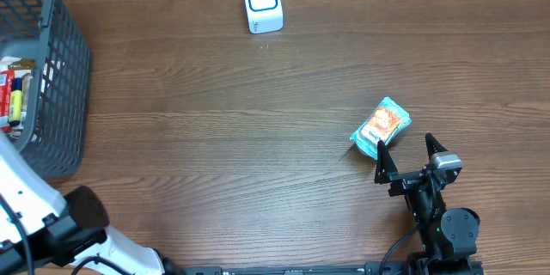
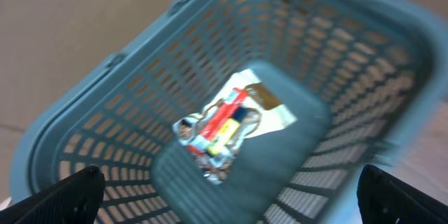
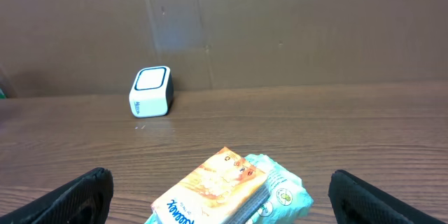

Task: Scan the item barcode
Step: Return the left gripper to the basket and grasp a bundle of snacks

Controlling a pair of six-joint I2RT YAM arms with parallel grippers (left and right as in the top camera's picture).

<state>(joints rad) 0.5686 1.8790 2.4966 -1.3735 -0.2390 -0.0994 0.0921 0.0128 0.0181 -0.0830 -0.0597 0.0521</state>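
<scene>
Packet of snacks [image 1: 381, 127], orange and pale teal, lies flat on the wooden surface [image 1: 215, 137] toward the right side, set on a diagonal. The right claw [image 1: 404, 144] sits just on the near side of it, well above the wood, with its two fingers spread wide apart and nothing held. From the right wrist view the packet lies ahead, roughly centred between the dark fingertips. From overhead one fingertip seems very close to the packet's near corner, but they do not touch.

A small white scanner [image 1: 262, 3] with a blue-rimmed window stands at the far edge of the surface, well apart from the packet and to its left, in front of a brown cardboard wall [image 3: 280, 28].

At the far left stands a grey-blue mesh basket [image 1: 60, 77]. Its floor carries a loose heap of goods [image 2: 220, 129]: a red and yellow pack, a crinkled wrapper and a white card. The left claw [image 2: 234, 196] hangs above the basket, fingers wide apart and empty; that view is blurred.
</scene>
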